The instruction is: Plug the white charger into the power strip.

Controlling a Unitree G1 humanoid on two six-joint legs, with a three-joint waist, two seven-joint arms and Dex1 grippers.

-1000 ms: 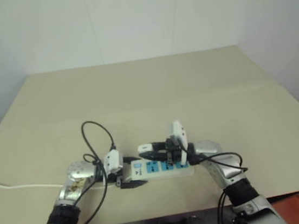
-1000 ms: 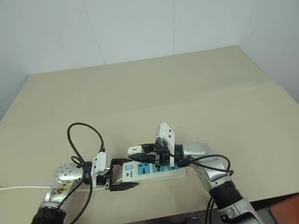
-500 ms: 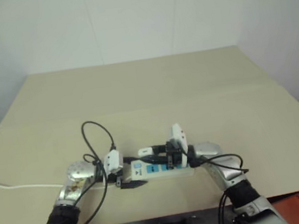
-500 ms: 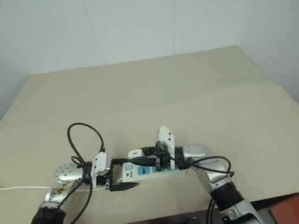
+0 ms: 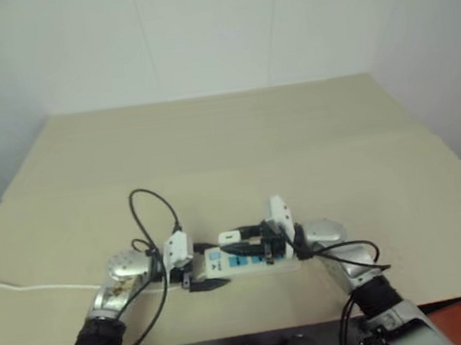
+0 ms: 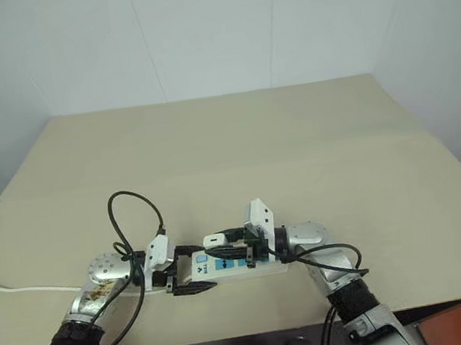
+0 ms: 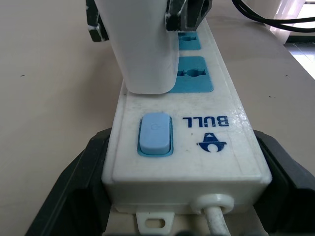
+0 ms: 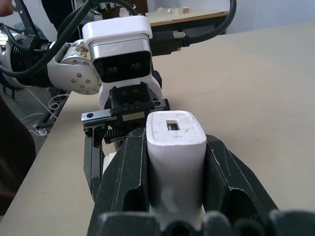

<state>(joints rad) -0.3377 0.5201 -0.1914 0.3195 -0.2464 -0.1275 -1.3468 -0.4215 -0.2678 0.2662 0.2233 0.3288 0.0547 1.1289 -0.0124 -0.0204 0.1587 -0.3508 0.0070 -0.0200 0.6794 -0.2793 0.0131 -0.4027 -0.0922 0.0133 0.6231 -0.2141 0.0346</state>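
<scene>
**Charger lowered onto the strip's end socket**

Since a second ago, we see the right gripper sit lower: the white charger it carries was held clear above the power strip and now rests on the strip's top face. We note its two black fingers clamped on both sides of the charger. In the left wrist view the charger stands upright over the socket nearest the blue switch; we cannot tell whether it is fully seated. Left gripper is closed on the strip's cord end, one finger against each long side. The strip lies on the beige table, near its front edge.
</scene>
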